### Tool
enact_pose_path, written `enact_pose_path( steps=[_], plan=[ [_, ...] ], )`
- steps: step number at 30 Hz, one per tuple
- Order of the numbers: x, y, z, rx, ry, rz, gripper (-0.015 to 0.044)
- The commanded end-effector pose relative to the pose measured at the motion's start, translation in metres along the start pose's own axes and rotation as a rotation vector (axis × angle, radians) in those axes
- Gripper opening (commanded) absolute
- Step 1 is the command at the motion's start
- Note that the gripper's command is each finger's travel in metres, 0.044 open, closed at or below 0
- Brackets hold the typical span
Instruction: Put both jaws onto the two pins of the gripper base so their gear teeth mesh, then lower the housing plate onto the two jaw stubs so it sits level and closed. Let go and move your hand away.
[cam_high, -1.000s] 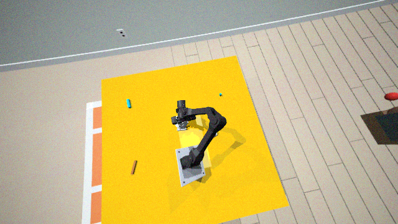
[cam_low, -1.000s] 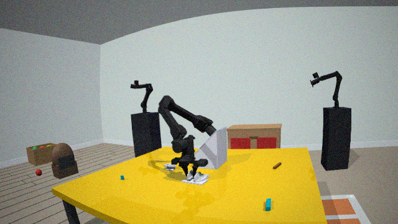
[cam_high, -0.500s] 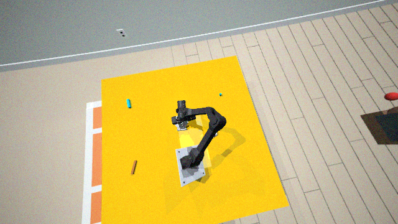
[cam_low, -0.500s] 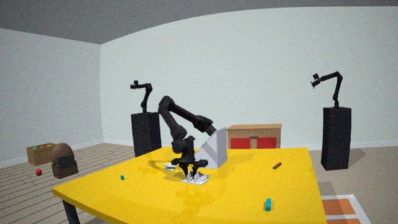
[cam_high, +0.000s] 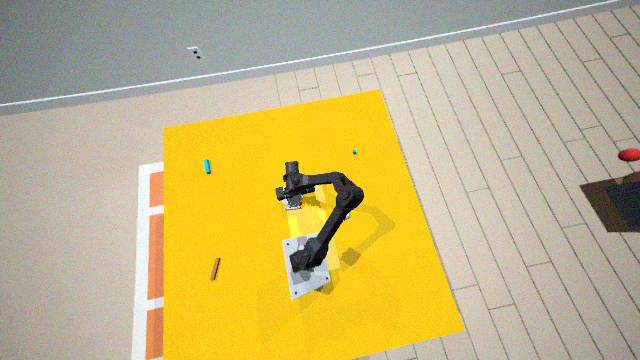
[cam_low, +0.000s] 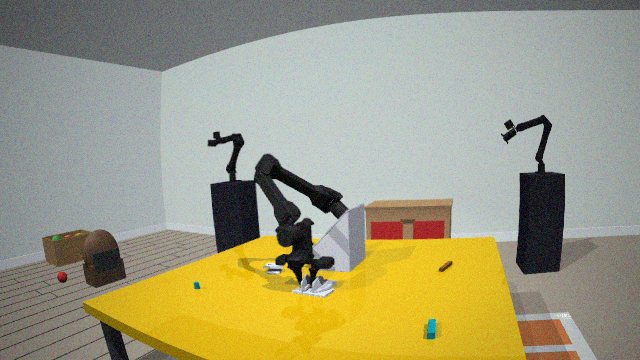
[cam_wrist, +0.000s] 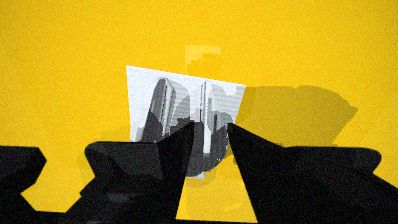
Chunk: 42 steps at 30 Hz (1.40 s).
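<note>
The white gripper base lies flat on the yellow table. One pale jaw stands over its left part in the wrist view. My gripper points down over the base and is shut on the other pale jaw, over its middle to right part. The fingers and their shadow hide the lower ends of both jaws, so I cannot tell whether pins are seated or teeth mesh. A small white piece lies near the arm, probably the housing plate; the arm nearly hides it in the top view.
The arm's grey mounting plate and pale slanted stand are behind the gripper. A cyan block, a tiny cyan cube and a brown stick lie farther out on the table.
</note>
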<state>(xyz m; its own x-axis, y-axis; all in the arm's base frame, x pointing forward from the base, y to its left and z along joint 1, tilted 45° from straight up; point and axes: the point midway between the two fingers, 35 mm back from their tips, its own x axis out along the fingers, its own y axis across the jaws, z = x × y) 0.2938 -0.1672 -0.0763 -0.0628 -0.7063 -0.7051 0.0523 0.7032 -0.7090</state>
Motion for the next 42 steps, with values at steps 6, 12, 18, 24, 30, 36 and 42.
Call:
enact_pose_path(
  steps=[6,12,18,24,30,36,42],
  plan=[
    [0.0039,0.0004,-0.0023,-0.002,0.009,0.001,0.0134],
    [0.0039,0.0004,-0.0023,-0.002,0.009,0.001,0.0134],
    [0.0039,0.0004,-0.0023,-0.002,0.009,0.001,0.0134],
    [0.0038,0.0004,-0.0023,-0.002,0.009,0.001,0.0134],
    [-0.0012,0.0004,-0.0023,-0.002,0.009,0.001,0.0134],
    [-0.0018,0.0008,-0.0022,-0.002,0.009,0.001,0.0134],
    [-0.0004,0.0015,-0.0021,-0.002,0.009,0.001,0.0134]
  ],
)
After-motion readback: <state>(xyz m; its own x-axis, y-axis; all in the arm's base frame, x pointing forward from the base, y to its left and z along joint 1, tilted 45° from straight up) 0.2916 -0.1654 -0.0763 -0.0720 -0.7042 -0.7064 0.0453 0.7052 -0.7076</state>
